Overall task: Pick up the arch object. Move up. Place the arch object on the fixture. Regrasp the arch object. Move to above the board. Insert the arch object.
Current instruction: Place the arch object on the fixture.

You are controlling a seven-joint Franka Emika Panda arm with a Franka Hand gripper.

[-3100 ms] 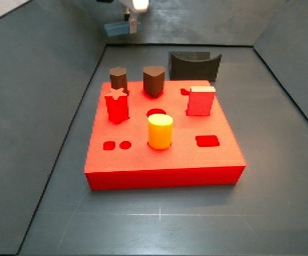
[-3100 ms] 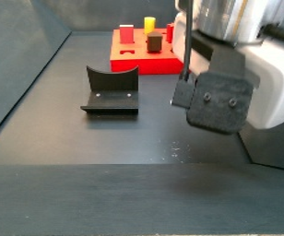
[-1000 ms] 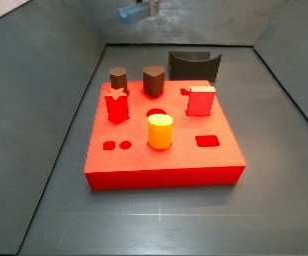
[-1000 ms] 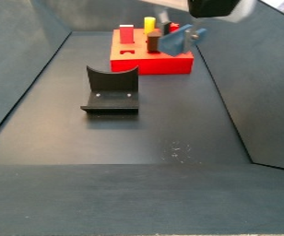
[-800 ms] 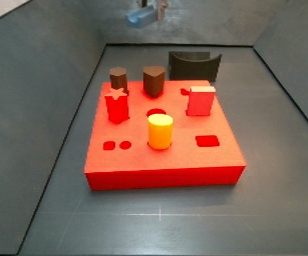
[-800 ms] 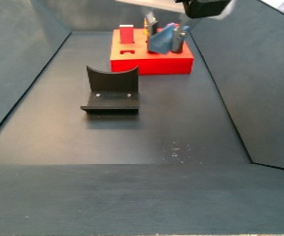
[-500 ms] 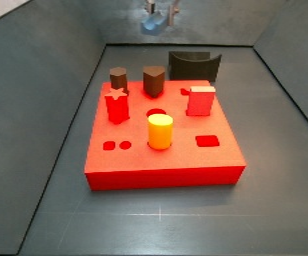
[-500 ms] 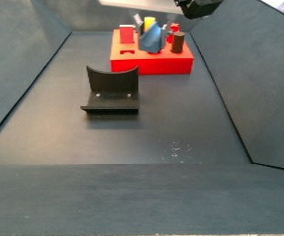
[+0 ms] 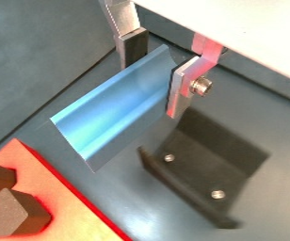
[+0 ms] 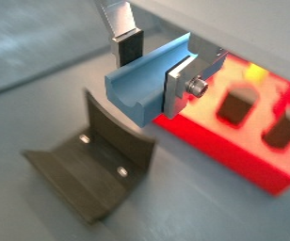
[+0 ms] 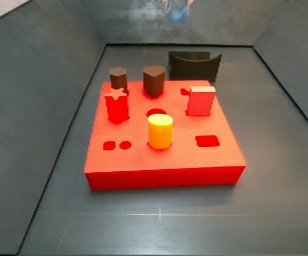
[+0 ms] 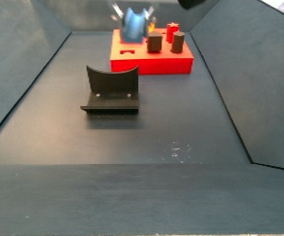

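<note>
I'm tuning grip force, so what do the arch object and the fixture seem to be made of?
The arch object, clamped between the gripper's silver fingers above the fixture, looks like smooth blue plastic or painted metal with a soft sheen; I can't tell which. The fixture looks like matte dark metal or plastic, with visible screw heads.

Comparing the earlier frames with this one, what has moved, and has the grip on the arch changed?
The gripper, jaws shut on the arch object, has carried it through the air from near the camera, past the fixture, towards the board. It now shows blurred in the air by the board's far end in a side view. The grip is unchanged. Fixture, board and pegs stayed put.
</note>
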